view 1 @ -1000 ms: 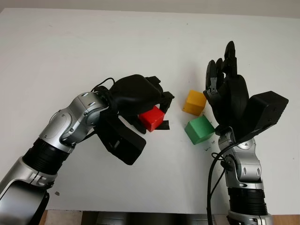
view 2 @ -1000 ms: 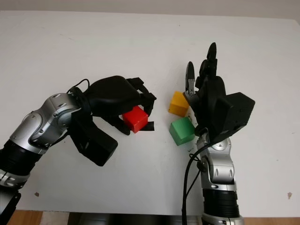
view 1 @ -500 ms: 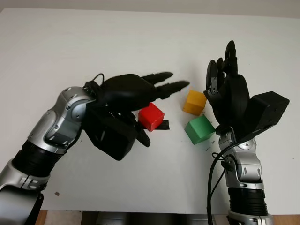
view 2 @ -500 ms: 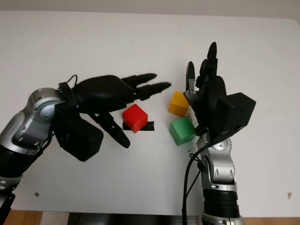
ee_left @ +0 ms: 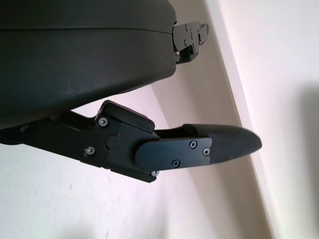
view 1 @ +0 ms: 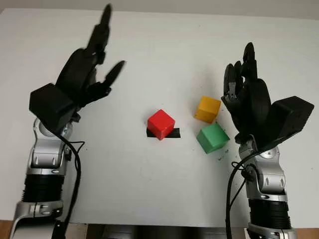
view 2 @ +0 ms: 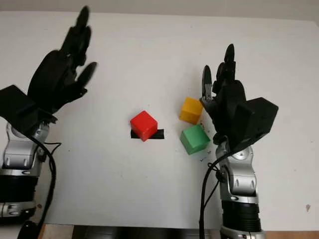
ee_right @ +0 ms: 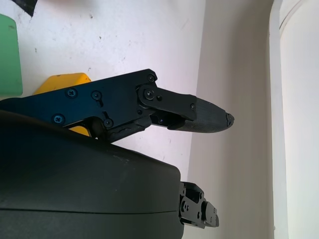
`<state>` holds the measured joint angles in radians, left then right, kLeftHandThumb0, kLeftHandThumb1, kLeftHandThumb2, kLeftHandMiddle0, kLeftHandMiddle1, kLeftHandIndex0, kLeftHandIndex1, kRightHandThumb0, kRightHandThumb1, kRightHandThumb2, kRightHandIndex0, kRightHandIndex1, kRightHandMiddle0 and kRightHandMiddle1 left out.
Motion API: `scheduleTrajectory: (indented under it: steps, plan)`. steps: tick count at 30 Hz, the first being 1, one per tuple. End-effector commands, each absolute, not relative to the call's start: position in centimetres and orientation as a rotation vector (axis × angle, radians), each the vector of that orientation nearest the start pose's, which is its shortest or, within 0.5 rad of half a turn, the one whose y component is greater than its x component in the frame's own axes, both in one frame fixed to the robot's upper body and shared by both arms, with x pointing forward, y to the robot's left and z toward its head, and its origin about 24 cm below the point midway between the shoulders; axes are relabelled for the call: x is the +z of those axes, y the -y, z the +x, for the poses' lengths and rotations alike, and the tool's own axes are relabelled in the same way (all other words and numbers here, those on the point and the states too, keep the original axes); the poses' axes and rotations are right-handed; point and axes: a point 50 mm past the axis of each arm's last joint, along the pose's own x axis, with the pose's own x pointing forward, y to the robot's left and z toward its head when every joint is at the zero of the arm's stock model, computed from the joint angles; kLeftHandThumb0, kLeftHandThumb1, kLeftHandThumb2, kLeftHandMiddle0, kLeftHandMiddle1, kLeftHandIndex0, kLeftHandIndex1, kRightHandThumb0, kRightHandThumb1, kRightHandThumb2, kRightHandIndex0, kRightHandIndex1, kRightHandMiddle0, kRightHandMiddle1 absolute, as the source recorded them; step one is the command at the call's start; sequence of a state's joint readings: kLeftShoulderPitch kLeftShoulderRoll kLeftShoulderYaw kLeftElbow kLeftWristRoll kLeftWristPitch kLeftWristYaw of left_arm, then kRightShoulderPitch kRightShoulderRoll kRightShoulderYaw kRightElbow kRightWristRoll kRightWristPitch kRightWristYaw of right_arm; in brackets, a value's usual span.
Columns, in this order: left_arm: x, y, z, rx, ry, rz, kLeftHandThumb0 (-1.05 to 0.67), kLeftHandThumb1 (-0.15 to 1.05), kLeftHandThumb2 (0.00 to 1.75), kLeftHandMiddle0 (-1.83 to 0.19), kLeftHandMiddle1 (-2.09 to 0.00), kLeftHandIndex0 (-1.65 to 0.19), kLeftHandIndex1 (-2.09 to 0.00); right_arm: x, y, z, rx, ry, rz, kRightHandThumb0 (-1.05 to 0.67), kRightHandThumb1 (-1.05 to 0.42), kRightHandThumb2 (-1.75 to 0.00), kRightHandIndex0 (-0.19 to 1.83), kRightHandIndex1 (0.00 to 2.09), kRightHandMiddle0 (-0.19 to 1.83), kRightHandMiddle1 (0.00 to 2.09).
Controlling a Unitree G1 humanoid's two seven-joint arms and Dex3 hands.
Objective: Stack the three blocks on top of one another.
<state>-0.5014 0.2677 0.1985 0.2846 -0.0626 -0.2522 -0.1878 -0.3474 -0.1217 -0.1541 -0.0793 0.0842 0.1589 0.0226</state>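
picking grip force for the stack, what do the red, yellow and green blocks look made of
Red block: looks like painted wood or hard plastic; flat even colour, crisp edges, slight sheen on top.
Yellow block: same look; matte, clean corners.
Green block: same; smooth faces with no visible grain.
None looks squashed or dented, so probably rigid rather than foam, but the pictures cannot settle it.

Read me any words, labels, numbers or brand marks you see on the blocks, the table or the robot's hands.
None can be read: the red block, yellow block, green block, table, left hand and right hand carry no legible text.
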Motion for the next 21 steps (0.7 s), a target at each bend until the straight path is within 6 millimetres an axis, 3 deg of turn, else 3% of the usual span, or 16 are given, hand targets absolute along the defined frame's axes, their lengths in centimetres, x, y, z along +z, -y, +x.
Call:
scheduleTrajectory:
  steps: [1,10,17,21]
  plan:
    - [14.5,-21.3,33.1,-0.031,0.454,0.139,-0.77,1.05,0.52,0.19,-0.02,0.17,-0.02,15.0,18.6,30.4,-0.031,0.289,-0.045,-0.58,-1.05,-0.60,-0.19,0.00,-0.19,0.00]
    - [11.6,-21.7,33.6,-0.007,0.350,0.032,-0.74,1.05,0.64,0.19,-0.03,0.19,-0.01,16.0,19.2,30.5,0.015,0.292,-0.093,-0.56,-1.05,-0.60,-0.17,0.02,-0.17,0.02]
    - [10.7,-21.3,33.9,-0.017,0.315,-0.008,-0.74,1.05,0.65,0.19,-0.04,0.18,-0.02,17.9,21.1,30.6,0.135,0.266,-0.226,-0.56,-1.05,-0.47,-0.16,0.03,-0.16,0.04]
    - [10.6,-21.1,33.8,-0.028,0.312,-0.001,-0.73,1.05,0.69,0.19,-0.05,0.18,-0.03,19.3,22.6,30.7,0.156,0.254,-0.341,-0.56,-1.05,-0.28,-0.02,0.11,-0.01,0.11]
